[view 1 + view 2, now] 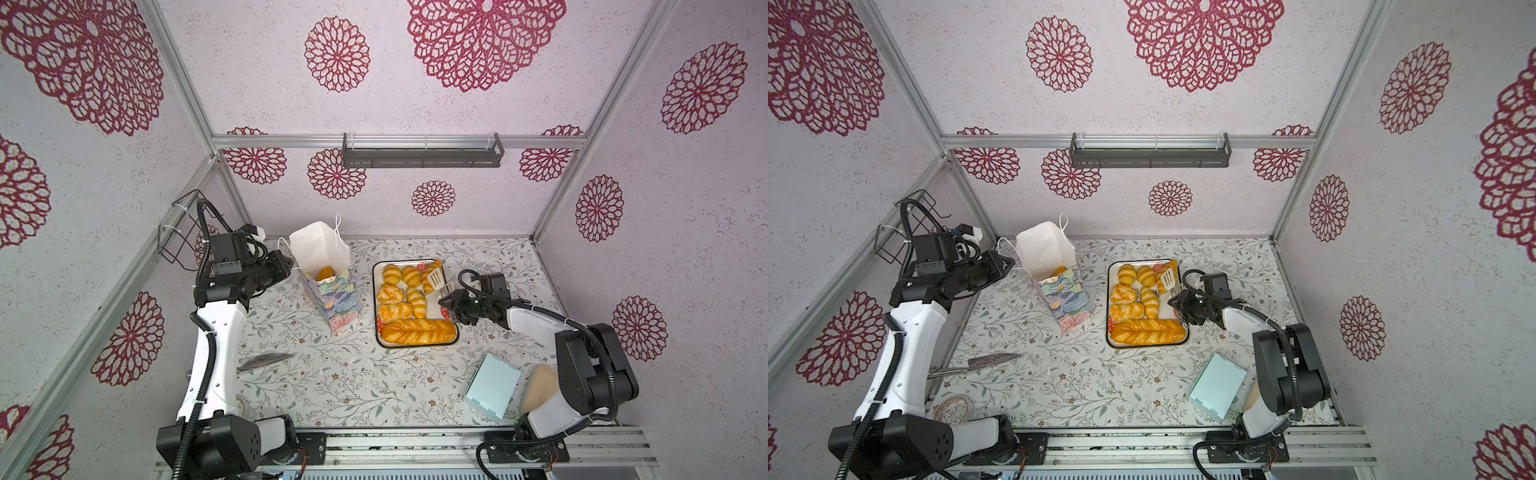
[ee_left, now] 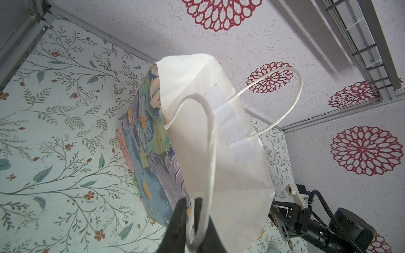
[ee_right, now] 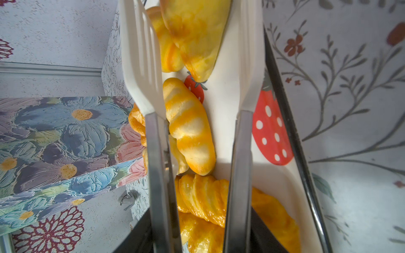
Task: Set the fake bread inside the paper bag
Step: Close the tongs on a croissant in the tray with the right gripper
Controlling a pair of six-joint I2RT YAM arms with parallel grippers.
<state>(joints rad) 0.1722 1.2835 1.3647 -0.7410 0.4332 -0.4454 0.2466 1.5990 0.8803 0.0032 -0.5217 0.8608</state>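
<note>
left gripper [image 2: 190, 200] is clamped on a rope handle of the tall floral paper bag [image 1: 332, 299]. 1 golden toy pastry [image 1: 325, 273] lies inside. right gripper [image 1: 451, 305] grasps white-tipped metal tongs [image 1: 436, 280], spread over the strawberry-print tray [image 1: 415, 344]. about 7 pastries left there, glossy braided loaf [image 1: 417, 331] included.

The left arm [image 1: 224, 320] and right arm [image 1: 582, 374] share glossy white link shells, bulky black joint housings, and ribbed black conduit fastened by white zip ties.
</note>
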